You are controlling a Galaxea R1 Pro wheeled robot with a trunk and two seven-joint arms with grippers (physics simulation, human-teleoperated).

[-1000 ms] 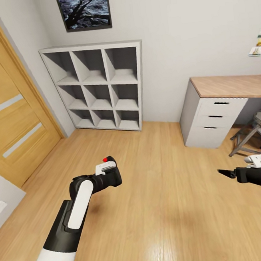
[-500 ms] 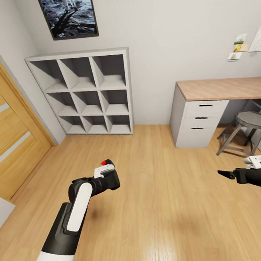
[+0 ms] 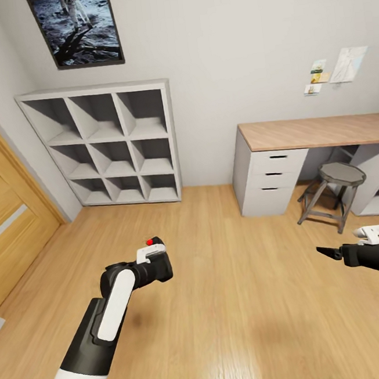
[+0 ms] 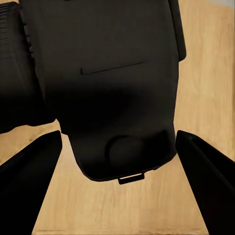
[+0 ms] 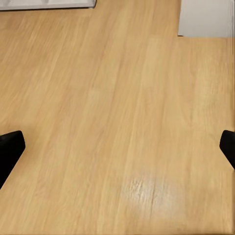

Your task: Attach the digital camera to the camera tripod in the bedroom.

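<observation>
Digital camera (image 3: 155,267), red button up, long axis roughly level, sits clenched in the left tool (image 3: 152,262); right tool (image 3: 327,251) hangs released, fingers spread.

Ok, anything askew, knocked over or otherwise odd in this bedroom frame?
Nothing stands out. The cube shelf, desk and stool all stand upright on the plank floor. The left tool holds the digital camera above the floor; the right tool hangs with nothing in it.

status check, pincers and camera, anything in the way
Left pincer shut on digital camera. Right pincer open, holding nothing. Stool and desk ahead right.
</observation>
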